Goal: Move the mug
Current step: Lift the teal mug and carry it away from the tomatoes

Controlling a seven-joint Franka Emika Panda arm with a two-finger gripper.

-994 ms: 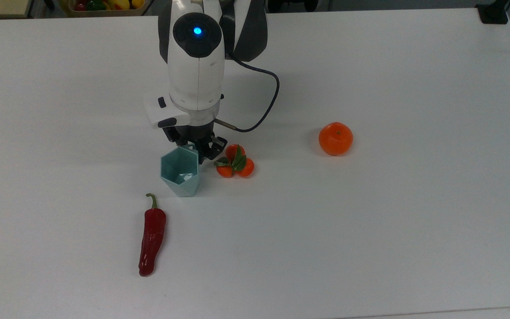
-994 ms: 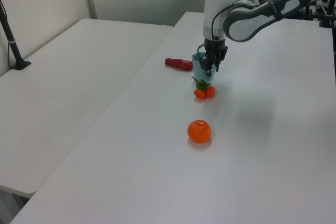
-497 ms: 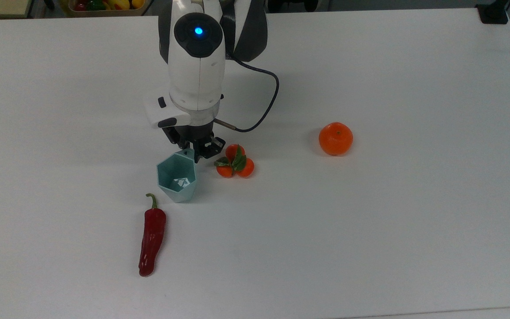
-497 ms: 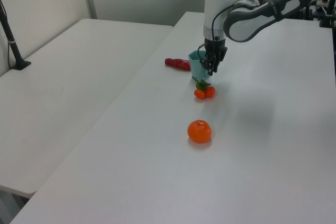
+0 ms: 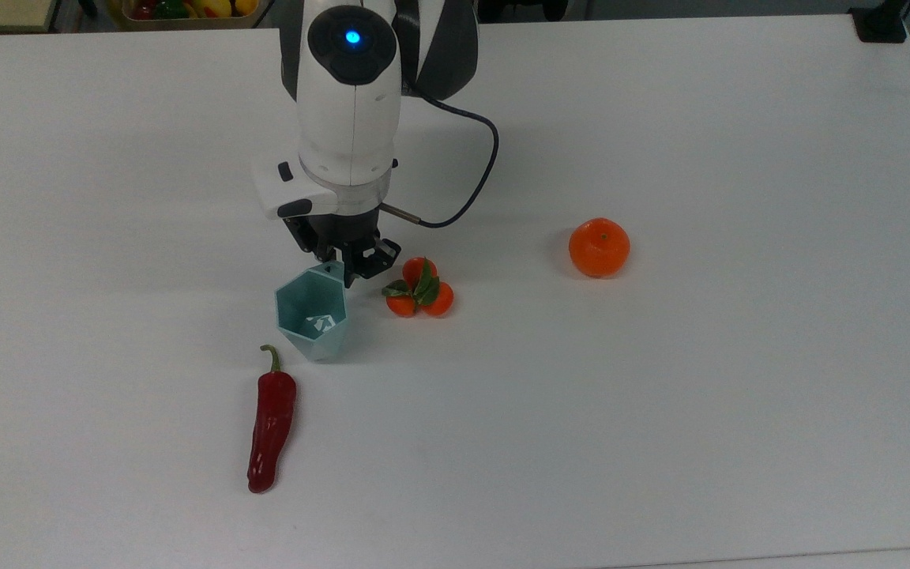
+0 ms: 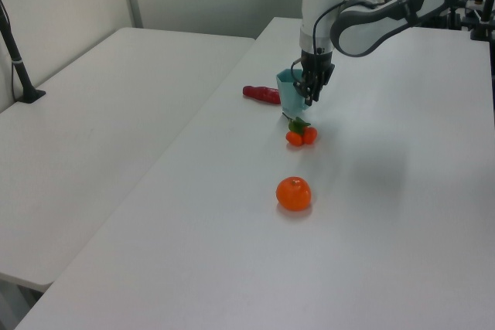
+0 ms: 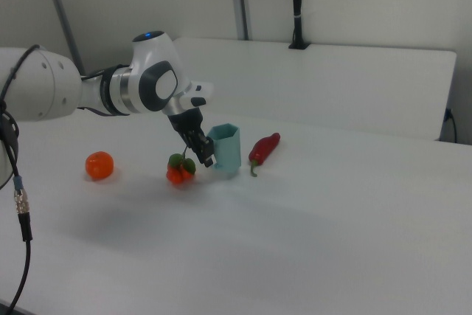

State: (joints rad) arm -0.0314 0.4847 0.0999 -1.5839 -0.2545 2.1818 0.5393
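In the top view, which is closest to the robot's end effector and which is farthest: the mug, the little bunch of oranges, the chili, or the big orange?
Measured from the end effector in the top view:
1. Mug, touching it, just below.
2. Bunch of small oranges, close on the top view's right.
3. Chili, lower on the top view's left.
4. Big orange, far on the top view's right.

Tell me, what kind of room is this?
Probably a robot lab: a robot arm works at a plain white table, with a mug, a chili and an orange laid out for practice.
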